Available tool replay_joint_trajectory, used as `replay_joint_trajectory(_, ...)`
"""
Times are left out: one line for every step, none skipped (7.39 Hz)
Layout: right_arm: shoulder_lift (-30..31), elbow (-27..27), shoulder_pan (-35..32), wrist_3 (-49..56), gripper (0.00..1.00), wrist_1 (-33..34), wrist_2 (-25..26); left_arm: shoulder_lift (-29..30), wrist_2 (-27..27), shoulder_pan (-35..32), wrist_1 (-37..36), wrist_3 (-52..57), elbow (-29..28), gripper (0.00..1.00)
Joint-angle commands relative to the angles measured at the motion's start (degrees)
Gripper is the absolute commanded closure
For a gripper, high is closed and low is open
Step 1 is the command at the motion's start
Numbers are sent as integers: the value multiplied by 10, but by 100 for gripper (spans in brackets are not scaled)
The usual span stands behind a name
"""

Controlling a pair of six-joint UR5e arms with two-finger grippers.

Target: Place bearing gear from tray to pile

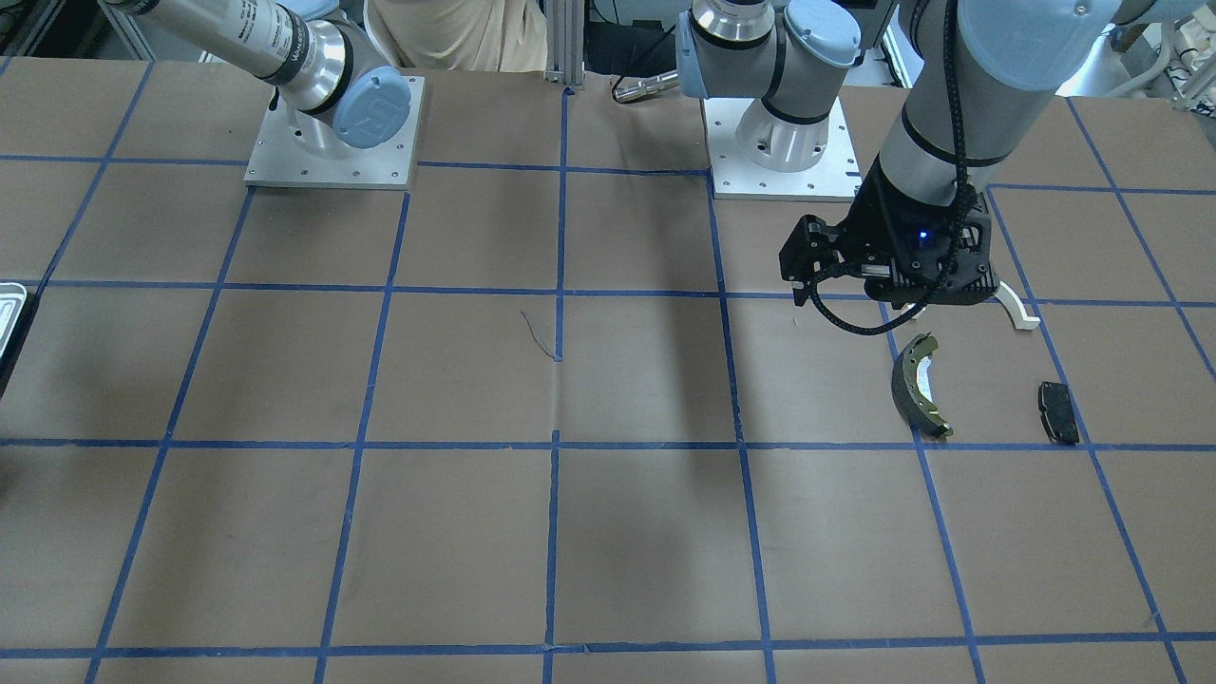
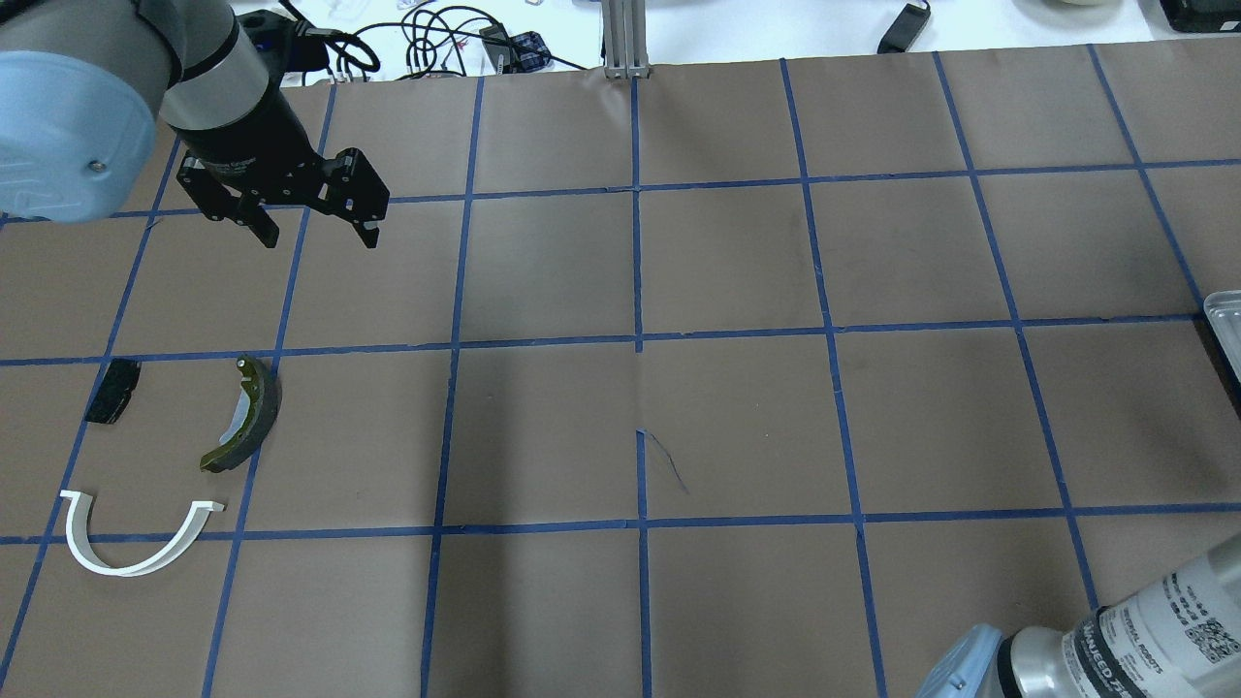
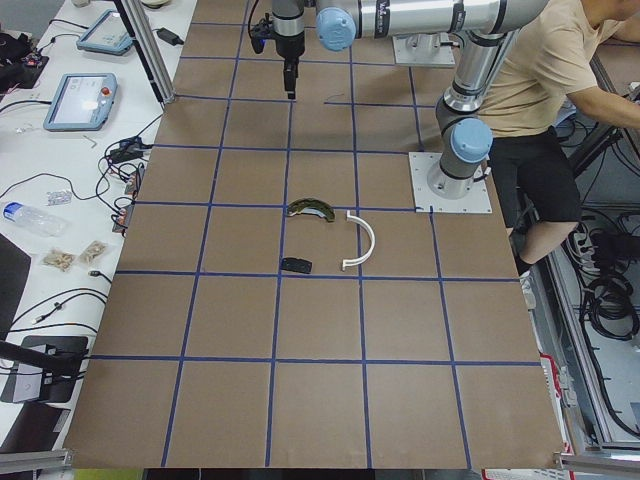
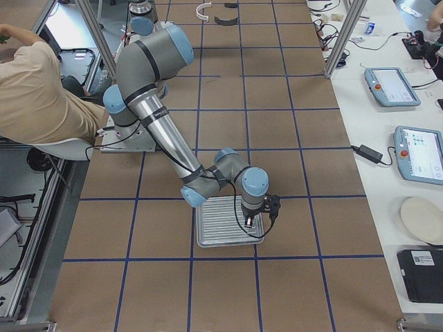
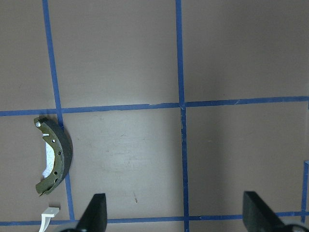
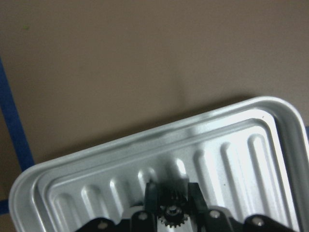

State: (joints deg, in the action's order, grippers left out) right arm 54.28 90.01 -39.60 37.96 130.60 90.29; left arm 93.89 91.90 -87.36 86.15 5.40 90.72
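Note:
The silvery tray [image 6: 96, 155] lies at the table's right end; it also shows in the exterior right view [image 4: 214, 223] and partly in the overhead view [image 2: 1224, 320]. My right gripper [image 6: 172, 191] is down in the tray with its fingers shut on the small dark bearing gear [image 6: 170, 217]. The pile lies at the left end: white arch [image 2: 126, 564], olive-grey brake shoe [image 2: 247, 417] and black pad [image 2: 111, 391]. My left gripper [image 2: 316, 233] hangs open and empty above the table just beyond the pile; its wrist view shows the brake shoe [image 5: 55, 154].
The table is brown paper with a blue tape grid. Both arm bases [image 1: 332, 142] stand on metal plates at the robot's side. A person in a beige shirt [image 4: 34, 83] sits behind the robot. Tablets and cables lie on the side bench [image 4: 394, 86].

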Motion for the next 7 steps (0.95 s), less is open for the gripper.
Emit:
replay_joint_trajectory(48, -1, -14, 0, 96, -54, 2, 1, 10, 0, -1, 7, 2, 0)
replay_joint_trajectory(98, -1, -70, -17, 96, -99, 7, 0, 12, 2, 0, 7, 2, 0)
replay_joint_trajectory(140, 0, -135, -78, 96, -158, 12, 0, 11, 2, -2, 7, 1, 0)
replay_joint_trajectory(153, -1, -218, -170, 96, -197, 7, 0, 10, 2, -10, 7, 1, 0)
replay_joint_trajectory(151, 0, -329, -281, 97, -202, 6, 0, 11, 3, -11, 8, 1, 0)
replay_joint_trajectory(144, -3, -442, -379, 97, -195, 9, 0, 12, 6, -10, 16, 1, 0)
replay_joint_trajectory(129, -13, -535, -401, 97, -186, 3, -1, 13, 17, -10, 16, 0, 0)
